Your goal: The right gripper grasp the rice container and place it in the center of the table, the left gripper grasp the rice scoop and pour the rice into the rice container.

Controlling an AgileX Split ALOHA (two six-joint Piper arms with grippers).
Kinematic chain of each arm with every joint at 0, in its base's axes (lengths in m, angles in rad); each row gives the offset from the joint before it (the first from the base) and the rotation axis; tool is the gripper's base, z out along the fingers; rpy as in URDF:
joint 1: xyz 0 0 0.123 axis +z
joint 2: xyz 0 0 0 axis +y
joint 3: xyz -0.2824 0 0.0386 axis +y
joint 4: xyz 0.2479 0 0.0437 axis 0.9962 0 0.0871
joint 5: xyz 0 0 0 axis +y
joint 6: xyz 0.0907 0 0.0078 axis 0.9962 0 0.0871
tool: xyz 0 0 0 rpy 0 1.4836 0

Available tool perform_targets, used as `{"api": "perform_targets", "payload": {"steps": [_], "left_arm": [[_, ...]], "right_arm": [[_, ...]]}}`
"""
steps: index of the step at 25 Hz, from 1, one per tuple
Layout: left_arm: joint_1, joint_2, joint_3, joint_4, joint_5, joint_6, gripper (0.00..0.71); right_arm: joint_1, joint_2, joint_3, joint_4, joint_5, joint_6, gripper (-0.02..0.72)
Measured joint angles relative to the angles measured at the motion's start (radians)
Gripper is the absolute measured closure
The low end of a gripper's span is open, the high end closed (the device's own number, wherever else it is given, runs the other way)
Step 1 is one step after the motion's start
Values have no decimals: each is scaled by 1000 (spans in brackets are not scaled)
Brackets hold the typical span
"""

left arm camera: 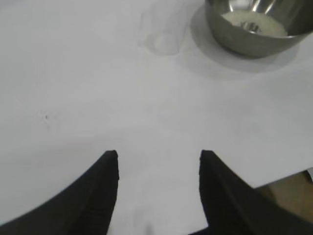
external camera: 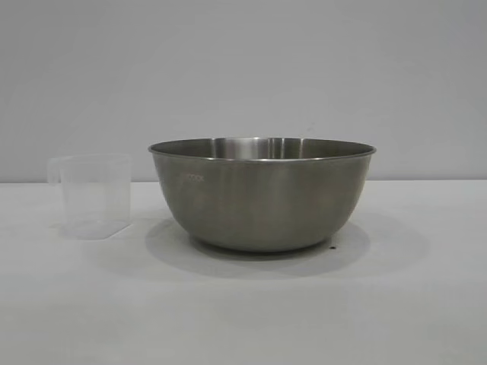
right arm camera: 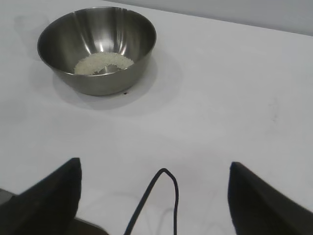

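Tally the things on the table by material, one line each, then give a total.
Stainless steel: 1, the rice container, upright, with the rice lying in its bottom.
Clear plastic: 1, the rice scoop, standing upright beside the container and apart from it.
Loose grains: 1 heap, the rice.
Total: 3 things on the table.

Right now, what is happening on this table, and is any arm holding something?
Nothing is being held. The steel bowl stands in the middle of the white table with a small heap of rice inside. The clear plastic cup stands upright beside it, apart from the bowl, and looks empty. The left pincer and the right pincer are both open, well back from the bowl and cup. The pouring looks done.
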Motion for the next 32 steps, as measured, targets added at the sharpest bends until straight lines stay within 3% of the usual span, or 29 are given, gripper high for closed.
{"api": "perform_targets", "payload": {"steps": [9, 32], "left_arm": [[0, 0, 28, 10, -112, 64, 385], [0, 0, 33, 5, -132, 68, 385]], "right_arm": [[0, 0, 0, 0, 0, 0, 134], [0, 0, 0, 0, 0, 0, 134]]}}
